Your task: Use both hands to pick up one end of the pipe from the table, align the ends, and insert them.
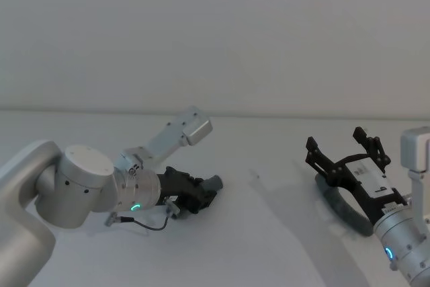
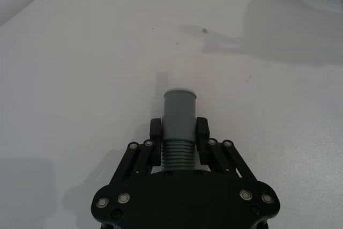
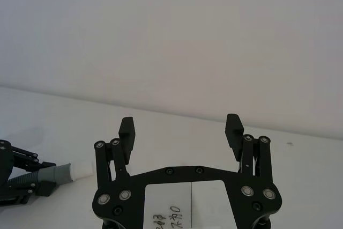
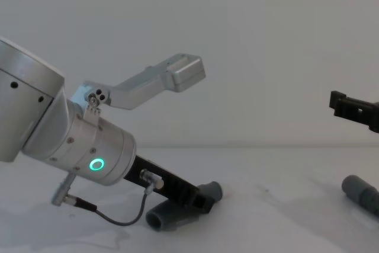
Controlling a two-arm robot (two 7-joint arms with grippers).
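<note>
**Fig. Left gripper loaded, right gripper poised over the loose piece.** The left gripper (image 2: 179, 128) is closed on the ribbed pipe piece (image 2: 179, 108). The fingers clamp the ribbed section, and the smooth end with its pale tip (image 3: 80, 171) sticks out beyond them. In the head view this piece sits low over the table (image 1: 255, 247) with its long axis pointing toward about 2 o'clock. In the chest view its rear part appears to rest on the surface.

The right gripper (image 3: 180, 130) is spread wide with nothing between its fingers, and it is raised off the table. The second pipe piece (image 4: 360, 192) lies flat on the table under this gripper's body, toward 6 o'clock from its fingertips in the head view. There it reads as a gentle arc running roughly from 10 to 4 o'clock.

The right arm is much the nearer to the loose piece, which lies well apart from the held tip, at about 3 o'clock from it. The grasp probably needs the open jaws brought down and back to straddle the arc crosswise.
</note>
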